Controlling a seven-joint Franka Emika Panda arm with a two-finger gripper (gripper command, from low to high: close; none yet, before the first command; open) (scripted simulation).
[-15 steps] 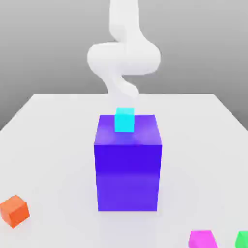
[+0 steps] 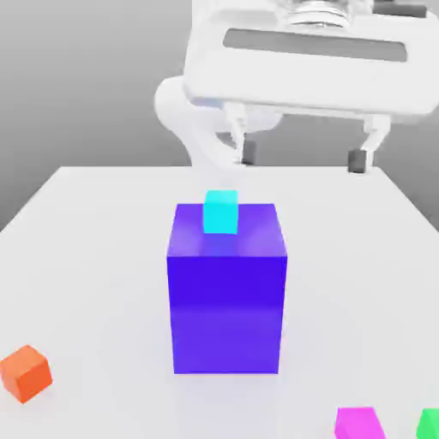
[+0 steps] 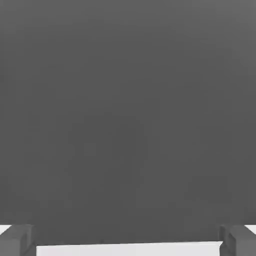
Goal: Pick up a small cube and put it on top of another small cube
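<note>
Jaws spread and empty, small magenta cube waiting on the table
Nearest the camera, at the exterior view's right, the small magenta cube sits just beside the green cube, so my worry is a finger clipping the green one if I come down off-centre; the orange cube lies well apart at the exterior view's left, and my gripper hangs high, open, holding nothing; a low sweep could strike the big blue-purple block or knock off the cyan cube on its top, and letting go over an edge could topple the stack; beneath it all I see a smooth, pale table, and past its far edge a plain grey backdrop
</note>
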